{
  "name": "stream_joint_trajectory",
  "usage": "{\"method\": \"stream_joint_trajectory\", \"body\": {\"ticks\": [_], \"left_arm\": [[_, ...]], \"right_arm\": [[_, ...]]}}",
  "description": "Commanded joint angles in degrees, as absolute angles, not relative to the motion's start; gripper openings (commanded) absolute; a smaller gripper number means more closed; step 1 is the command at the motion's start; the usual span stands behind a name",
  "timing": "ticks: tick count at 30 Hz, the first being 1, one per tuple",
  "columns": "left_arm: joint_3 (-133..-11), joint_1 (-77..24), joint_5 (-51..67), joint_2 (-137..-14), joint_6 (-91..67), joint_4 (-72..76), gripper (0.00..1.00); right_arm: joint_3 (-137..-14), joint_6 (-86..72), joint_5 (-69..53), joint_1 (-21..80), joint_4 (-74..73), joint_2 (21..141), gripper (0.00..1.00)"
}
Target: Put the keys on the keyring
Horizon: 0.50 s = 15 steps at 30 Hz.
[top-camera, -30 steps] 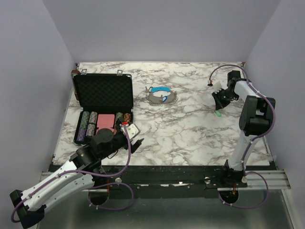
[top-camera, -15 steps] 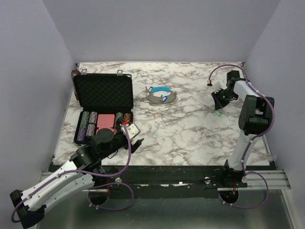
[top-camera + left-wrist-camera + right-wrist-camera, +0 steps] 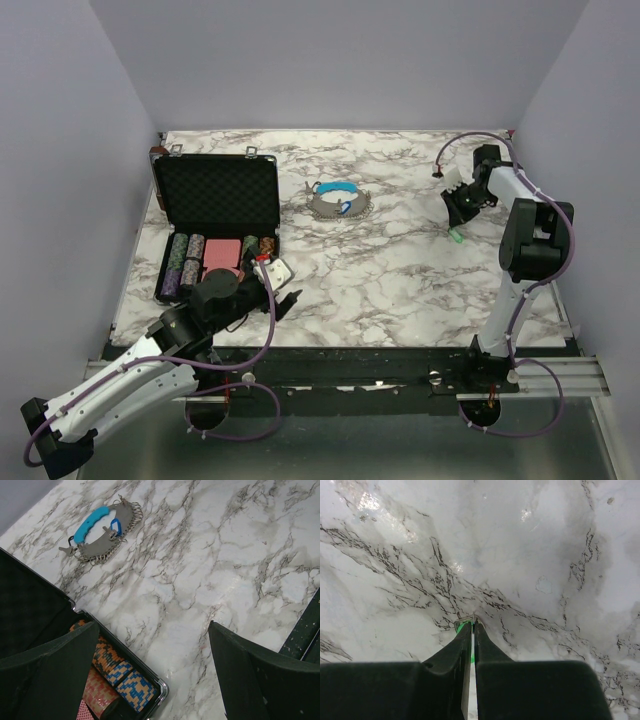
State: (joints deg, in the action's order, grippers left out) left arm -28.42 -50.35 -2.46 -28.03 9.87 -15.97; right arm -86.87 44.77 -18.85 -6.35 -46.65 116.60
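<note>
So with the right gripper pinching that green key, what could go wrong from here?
1. The right gripper holds the green key only at its very fingertips, so the key may twist or slip out in transit.
2. The keyring lies flat and unheld at mid-table, while the left gripper hangs open near the black case. Pushing a key against the ring would probably just slide it away.

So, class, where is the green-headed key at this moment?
The green-headed key is pinched in the right gripper, at the right side of the marble table in the top view, well to the right of the keyring.
</note>
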Motion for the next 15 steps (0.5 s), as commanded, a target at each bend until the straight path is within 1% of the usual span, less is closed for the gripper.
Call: {"method": "stream_joint_trajectory", "body": {"ticks": [1, 3, 6, 12, 15], "left_arm": [[-28.7, -50.1, -1.8, -28.0, 10.4, -15.9, 0.99], [-28.7, -50.1, -1.8, -28.0, 10.4, -16.1, 0.99], [-28.7, -50.1, -1.8, -28.0, 10.4, -16.2, 0.99], [-28.7, -50.0, -1.7, -27.9, 10.4, -16.2, 0.99], [-28.7, -50.0, -1.6, -27.8, 10.4, -16.1, 0.99]], "right_arm": [[-88.6, 44.1, -18.0, -6.0, -48.0, 117.9, 0.14], [-88.7, 43.9, -18.1, -6.0, -48.0, 117.9, 0.14], [-88.9, 43.9, -18.1, -5.9, -48.1, 117.8, 0.18], [-89.0, 42.9, -19.0, -5.9, -47.3, 116.9, 0.34], [-89.3, 41.8, -19.3, -5.9, -46.6, 116.1, 0.41]]}}
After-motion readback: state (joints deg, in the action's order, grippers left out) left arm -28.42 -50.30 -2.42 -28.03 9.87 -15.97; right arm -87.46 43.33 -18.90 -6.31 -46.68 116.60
